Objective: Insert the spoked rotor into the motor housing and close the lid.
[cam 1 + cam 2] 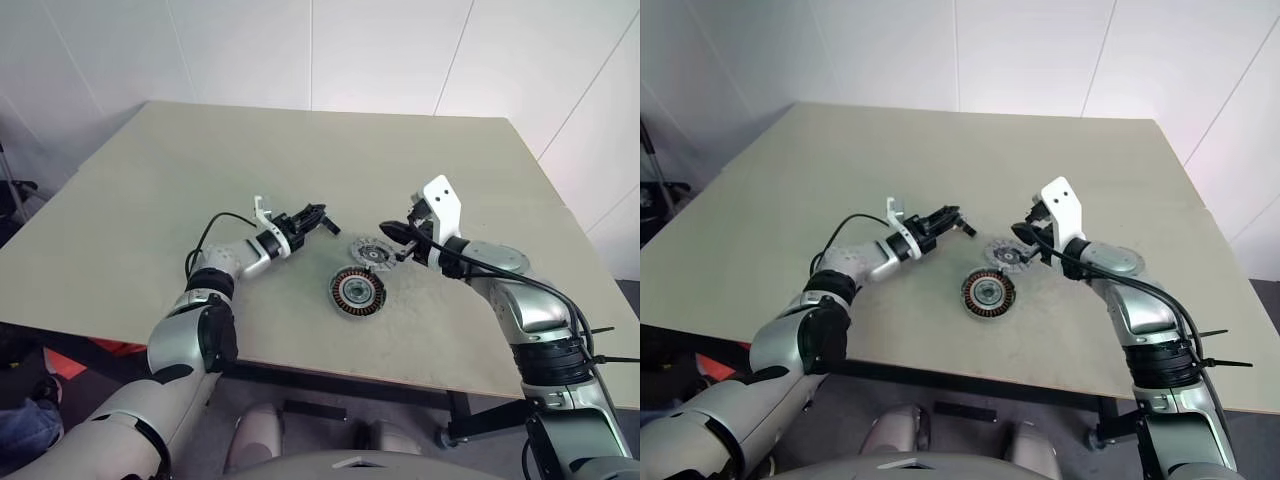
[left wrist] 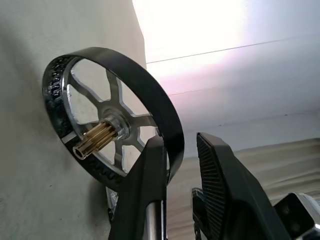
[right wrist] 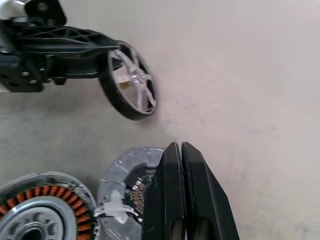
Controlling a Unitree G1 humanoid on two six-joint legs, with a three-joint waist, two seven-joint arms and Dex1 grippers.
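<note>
Fingers of our left gripper (image 1: 322, 216) are closing on the spoked rotor (image 3: 131, 87) above the table (image 1: 200, 170). Our right gripper (image 3: 181, 150) is closed and empty, near the lid (image 1: 372, 250) and motor housing (image 1: 358, 292).

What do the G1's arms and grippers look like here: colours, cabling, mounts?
Both arms have glossy silver-grey shells with black joint bands. A loose black cable loops along each forearm. The left gripper and right gripper each have two black fingers with ribbed inner pads, and each wrist carries a white bracket.

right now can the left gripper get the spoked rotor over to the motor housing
Probably yes: the left gripper is closing on the spoked rotor clear of the table, the motor housing lies uncovered nearby, nothing between them.
</note>
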